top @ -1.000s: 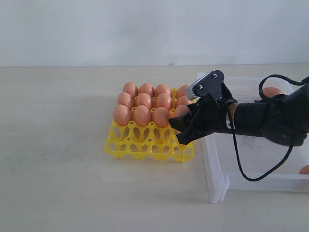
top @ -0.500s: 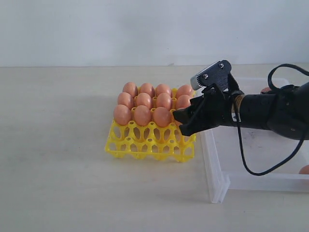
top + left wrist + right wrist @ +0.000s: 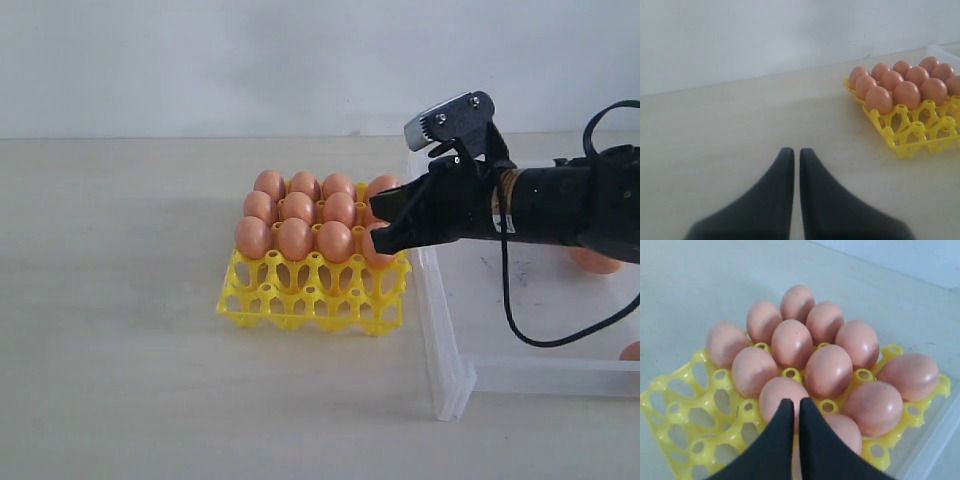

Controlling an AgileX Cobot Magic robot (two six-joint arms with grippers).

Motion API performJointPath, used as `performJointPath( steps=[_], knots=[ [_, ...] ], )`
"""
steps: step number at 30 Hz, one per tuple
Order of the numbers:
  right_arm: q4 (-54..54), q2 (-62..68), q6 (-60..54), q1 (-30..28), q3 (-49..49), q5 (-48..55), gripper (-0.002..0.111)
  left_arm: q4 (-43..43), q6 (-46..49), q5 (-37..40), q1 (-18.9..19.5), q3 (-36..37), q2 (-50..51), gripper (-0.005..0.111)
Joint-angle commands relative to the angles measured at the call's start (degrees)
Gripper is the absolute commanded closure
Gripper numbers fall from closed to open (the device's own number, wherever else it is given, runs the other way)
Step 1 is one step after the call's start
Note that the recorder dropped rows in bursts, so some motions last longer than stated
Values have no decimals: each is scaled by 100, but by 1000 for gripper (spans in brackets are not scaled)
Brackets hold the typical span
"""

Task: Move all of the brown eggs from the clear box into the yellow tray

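Just beneath closed right gripper (image 3: 792,407) — brown eggs (image 3: 829,371), yellow tray (image 3: 702,356)

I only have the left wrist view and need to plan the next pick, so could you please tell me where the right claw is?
Observer: The right claw hangs over the yellow tray, at its edge nearest the clear box.
Operator: Thank you. Is it carrying an egg?
Observer: No. The right wrist view shows its fingers pressed together with nothing between them.
Operator: Is anything left in the box to move?
Observer: At least three brown eggs: one partly behind the arm, one hidden behind it, one cut off at the picture's edge.
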Motion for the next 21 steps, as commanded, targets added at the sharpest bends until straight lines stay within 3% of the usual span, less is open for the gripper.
performJointPath(
  steps=[1,13,16,21],
  knots=[
    [-225,7,262,11,25,410,109,9,29,-47,23,22,-22,103],
    [-378,831,403,133,-161,390,109,9,29,-47,23,22,-22,103],
    [-942,869,916,133,-161,404,109,9,29,-47,23,22,-22,103],
    [-2795,559,2032,122,-161,64,109,9,29,-47,23,22,-22,103]
  ],
)
